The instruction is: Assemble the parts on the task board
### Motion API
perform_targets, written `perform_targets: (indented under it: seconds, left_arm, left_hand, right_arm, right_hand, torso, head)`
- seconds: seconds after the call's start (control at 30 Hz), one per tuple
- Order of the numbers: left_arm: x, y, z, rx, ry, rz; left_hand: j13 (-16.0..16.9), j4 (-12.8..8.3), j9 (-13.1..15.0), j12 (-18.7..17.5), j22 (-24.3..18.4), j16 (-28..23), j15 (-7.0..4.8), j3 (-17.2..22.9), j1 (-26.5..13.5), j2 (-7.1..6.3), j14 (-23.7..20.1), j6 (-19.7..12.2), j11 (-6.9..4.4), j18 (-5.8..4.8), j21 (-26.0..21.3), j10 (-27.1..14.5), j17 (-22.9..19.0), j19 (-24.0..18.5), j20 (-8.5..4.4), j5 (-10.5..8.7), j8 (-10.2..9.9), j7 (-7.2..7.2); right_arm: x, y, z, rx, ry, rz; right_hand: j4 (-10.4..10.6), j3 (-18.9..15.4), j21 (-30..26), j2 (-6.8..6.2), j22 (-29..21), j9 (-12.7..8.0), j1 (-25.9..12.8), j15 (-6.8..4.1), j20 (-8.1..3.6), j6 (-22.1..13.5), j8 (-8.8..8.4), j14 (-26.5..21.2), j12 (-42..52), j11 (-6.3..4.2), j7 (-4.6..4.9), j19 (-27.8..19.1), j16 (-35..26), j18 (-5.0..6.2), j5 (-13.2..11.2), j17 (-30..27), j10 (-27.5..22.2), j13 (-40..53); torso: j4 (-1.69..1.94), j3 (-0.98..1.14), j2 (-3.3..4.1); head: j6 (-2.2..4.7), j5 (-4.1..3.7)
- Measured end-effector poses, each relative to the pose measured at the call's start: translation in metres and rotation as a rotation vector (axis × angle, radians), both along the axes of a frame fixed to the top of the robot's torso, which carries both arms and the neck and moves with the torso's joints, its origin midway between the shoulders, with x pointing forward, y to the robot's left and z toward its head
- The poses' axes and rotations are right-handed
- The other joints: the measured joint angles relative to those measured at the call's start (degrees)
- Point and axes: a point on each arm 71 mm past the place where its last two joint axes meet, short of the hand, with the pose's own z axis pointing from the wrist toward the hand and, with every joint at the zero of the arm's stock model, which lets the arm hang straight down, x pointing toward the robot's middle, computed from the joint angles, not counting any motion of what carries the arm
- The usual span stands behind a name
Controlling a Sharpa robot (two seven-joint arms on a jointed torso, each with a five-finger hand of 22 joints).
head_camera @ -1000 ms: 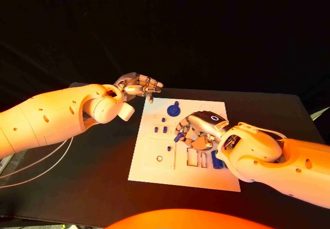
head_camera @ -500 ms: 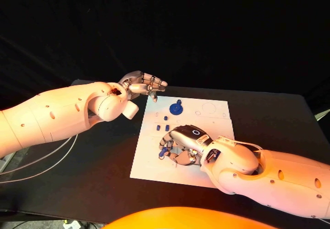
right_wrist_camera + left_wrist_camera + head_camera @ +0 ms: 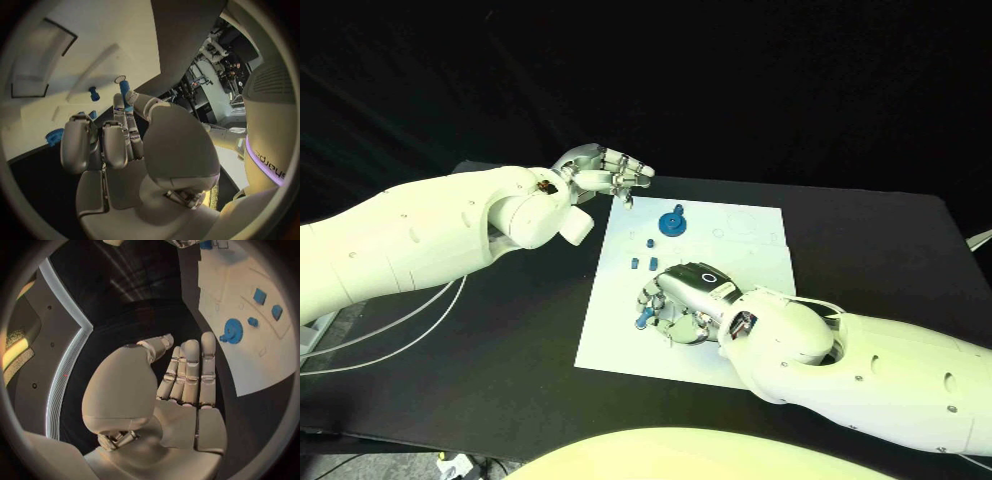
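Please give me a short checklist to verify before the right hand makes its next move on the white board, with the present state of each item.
1. Right hand is over the task board: ok.
2. Right hand holds a blue part between thumb and a finger: ok, as the right wrist view suggests.
3. The part is lined up with its slot: cannot tell, the hand hides it.
4. Left hand stays off the board, at its far corner, holding nothing: ok.
5. Blue gear is clear of the right hand: ok.

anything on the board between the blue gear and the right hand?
Yes. In the head view, small blue pieces lie on the task board between the blue gear and the right hand.
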Motion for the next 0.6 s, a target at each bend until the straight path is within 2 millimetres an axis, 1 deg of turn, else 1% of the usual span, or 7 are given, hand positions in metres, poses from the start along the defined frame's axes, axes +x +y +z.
perform_targets:
  seconds: [0.33, 0.6]
  left_arm:
    - [-0.0002, 0.0002, -0.0001, 0.001, 0.002, -0.001]
    - [-0.0004, 0.0005, -0.0001, 0.002, 0.003, -0.001]
  left_hand:
    - [0.0, 0.0, 0.0, 0.0, 0.0, 0.0, 0.0, 0.0, -0.1, 0.13, 0.0, 0.0, 0.0, 0.0, 0.0, 0.0, 0.0, 0.0, 0.0, 0.0, 0.0, 0.0]
    - [0.0, 0.2, 0.0, 0.0, 0.0, 0.0, 0.0, -0.2, -0.2, 0.23, 0.0, 0.0, 0.0, 0.0, 0.0, 0.0, 0.0, 0.0, 0.0, 0.0, 0.0, 0.0]
  right_arm:
    - [0.001, 0.0032, -0.0048, -0.029, 0.002, -0.007]
    - [0.0005, 0.0063, -0.0074, -0.049, -0.005, -0.009]
  right_hand:
    - [0.0, 0.0, 0.0, -0.23, 0.0, 0.0, -0.2, 0.0, 0.0, -0.1, 0.2, 0.0, 0.0, 0.04, 0.1, 0.0, 0.0, 0.0, 0.0, 0.1, 0.0, 0.0]
    - [0.0, 0.0, 0.0, -0.24, 0.0, 0.0, -0.2, 0.0, 0.0, 0.1, 0.21, 0.0, 0.0, 0.11, -0.02, 0.0, 0.0, 0.0, 0.0, 0.1, 0.1, 0.0]
  torso:
    - [-0.01, 0.01, 0.0]
    - [0.0, 0.01, -0.04]
  head:
    - [-0.27, 0.14]
    - [-0.32, 0.24]
